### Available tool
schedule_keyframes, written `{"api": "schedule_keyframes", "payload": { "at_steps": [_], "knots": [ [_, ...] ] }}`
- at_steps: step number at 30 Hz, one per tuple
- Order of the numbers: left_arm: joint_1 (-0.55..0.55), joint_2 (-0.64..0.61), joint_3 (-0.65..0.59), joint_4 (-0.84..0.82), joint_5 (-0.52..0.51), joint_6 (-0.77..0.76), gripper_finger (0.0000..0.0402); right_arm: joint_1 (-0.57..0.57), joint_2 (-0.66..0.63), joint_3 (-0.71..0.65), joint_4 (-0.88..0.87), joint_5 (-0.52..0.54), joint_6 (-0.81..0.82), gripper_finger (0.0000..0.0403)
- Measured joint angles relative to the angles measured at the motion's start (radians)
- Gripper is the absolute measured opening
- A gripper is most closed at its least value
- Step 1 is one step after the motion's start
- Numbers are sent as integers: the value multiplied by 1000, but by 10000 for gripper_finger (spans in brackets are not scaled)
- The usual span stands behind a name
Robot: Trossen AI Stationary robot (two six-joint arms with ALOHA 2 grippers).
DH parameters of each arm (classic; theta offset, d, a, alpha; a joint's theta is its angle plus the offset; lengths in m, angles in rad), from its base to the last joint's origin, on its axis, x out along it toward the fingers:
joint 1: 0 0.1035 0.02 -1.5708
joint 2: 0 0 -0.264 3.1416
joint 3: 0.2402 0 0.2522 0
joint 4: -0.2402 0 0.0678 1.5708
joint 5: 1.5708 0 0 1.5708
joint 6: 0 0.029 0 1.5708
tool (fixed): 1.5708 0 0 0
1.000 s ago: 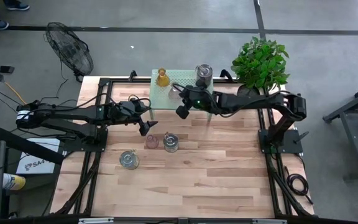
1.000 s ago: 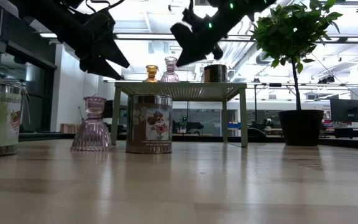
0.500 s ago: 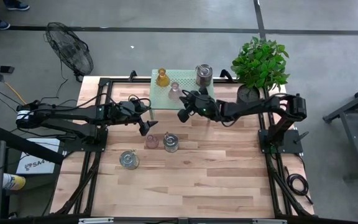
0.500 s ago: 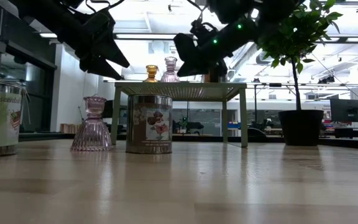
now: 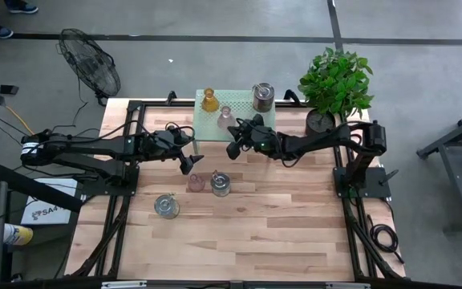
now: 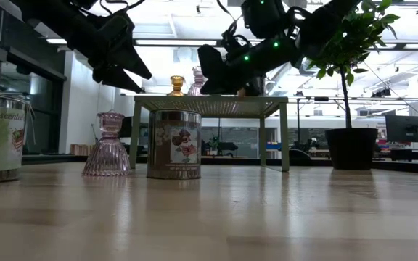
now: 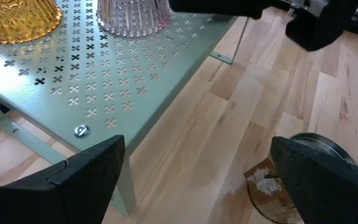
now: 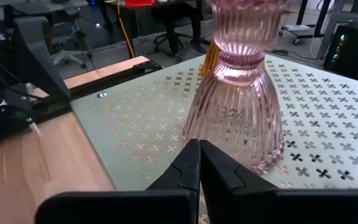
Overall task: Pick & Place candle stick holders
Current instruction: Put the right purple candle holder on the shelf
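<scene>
The pale green perforated stand (image 5: pixel 243 122) at the table's far edge carries an amber holder (image 5: pixel 208 100), a pink glass holder (image 5: pixel 225 117) and a silvery holder (image 5: pixel 263 96). On the table top stand a second pink holder (image 5: pixel 196 183) and two silvery holders (image 5: pixel 220 185), (image 5: pixel 166 206). My right gripper (image 5: pixel 233 149) is shut and empty, just off the stand's near edge, pointing at the pink holder (image 8: pixel 241 106) on it. My left gripper (image 5: pixel 187 163) is open and empty, above the table left of the stand's near corner, over the pink holder on the table.
A potted plant (image 5: pixel 335 80) stands at the far right corner, right of the stand. A fan (image 5: pixel 91 60) stands on the floor beyond the far left corner. The wood of the table's near half (image 5: pixel 239 241) is bare.
My right gripper has gone down, from above the stand's top to about level with it, in front of the pink holder; its arm has drawn a little toward the table's left. The holders have kept still.
</scene>
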Motion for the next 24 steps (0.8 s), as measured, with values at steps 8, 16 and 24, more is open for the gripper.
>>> {"api": "schedule_keyframes", "payload": {
  "at_steps": [8,16,24],
  "knots": [
    [0,0,0,0,0,0,396,-24,17,17,32,1,-7,0],
    [0,0,0,0,-1,0,396,-65,17,17,52,0,-16,0],
    [0,0,0,0,-3,0,396,-107,17,17,66,-24,-17,0]
  ]
}}
